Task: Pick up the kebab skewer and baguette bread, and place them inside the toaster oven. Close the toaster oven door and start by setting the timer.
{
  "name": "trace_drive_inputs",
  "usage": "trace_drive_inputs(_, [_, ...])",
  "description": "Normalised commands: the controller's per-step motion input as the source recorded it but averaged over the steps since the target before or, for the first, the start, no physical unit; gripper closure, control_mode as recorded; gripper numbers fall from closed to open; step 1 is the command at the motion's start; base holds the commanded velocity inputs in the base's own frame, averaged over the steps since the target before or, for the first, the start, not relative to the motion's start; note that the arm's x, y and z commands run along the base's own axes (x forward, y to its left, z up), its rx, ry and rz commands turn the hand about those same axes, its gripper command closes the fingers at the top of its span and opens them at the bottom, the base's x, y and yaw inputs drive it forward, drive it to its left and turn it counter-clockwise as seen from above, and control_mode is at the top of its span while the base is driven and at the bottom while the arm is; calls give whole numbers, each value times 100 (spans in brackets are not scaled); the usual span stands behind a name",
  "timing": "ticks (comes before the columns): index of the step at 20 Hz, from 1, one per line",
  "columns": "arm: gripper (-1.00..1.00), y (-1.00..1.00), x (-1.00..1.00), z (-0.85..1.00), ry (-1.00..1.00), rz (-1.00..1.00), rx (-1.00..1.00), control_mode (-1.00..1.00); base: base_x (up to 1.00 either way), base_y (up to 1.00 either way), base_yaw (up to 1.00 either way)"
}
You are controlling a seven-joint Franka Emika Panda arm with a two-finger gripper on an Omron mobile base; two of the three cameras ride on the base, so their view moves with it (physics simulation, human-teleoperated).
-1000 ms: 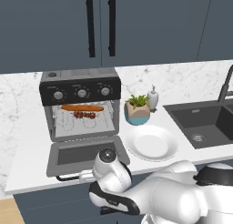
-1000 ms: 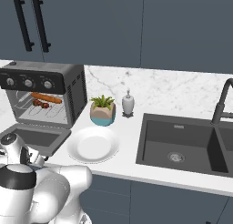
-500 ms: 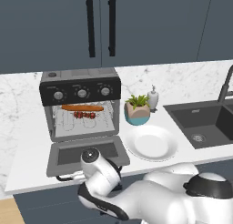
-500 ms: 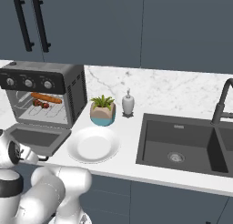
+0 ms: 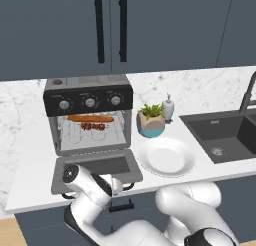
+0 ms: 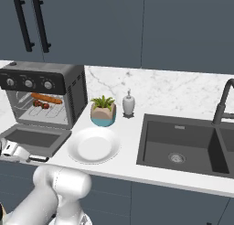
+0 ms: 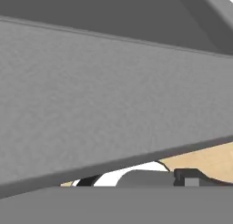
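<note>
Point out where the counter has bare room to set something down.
Free: marble left of the toaster oven, and behind the sink toward the faucet. Crowded: plate, potted plant and soap bottle cluster between oven and sink; the open door covers the front.

A white marble counter (image 5: 30, 155) runs along the wall under dark blue cabinets (image 5: 160, 30) with two black bar handles (image 5: 100, 29). A white empty plate (image 5: 166, 157) lies near the front edge of the counter. Just behind it stands a small green plant in a beige and teal pot (image 5: 150, 121), and a white soap dispenser (image 5: 168, 108) stands just right of the plant, farther back. To the right, a dark sink (image 6: 183, 144) is set into the counter, with a black faucet (image 6: 224, 100) at its far right.
</note>
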Motion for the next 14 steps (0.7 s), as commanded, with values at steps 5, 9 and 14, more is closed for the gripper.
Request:
trace_drive_inputs(5, [-100, -31, 53, 0, -42, 6, 0, -100, 0, 0, 0])
trace_drive_inputs(9, [-100, -38, 62, 0, -48, 8, 0, -100, 0, 0, 0])
trace_drive_inputs(14, [-100, -50, 87, 2, -46, 9, 2, -100, 0, 0, 0])
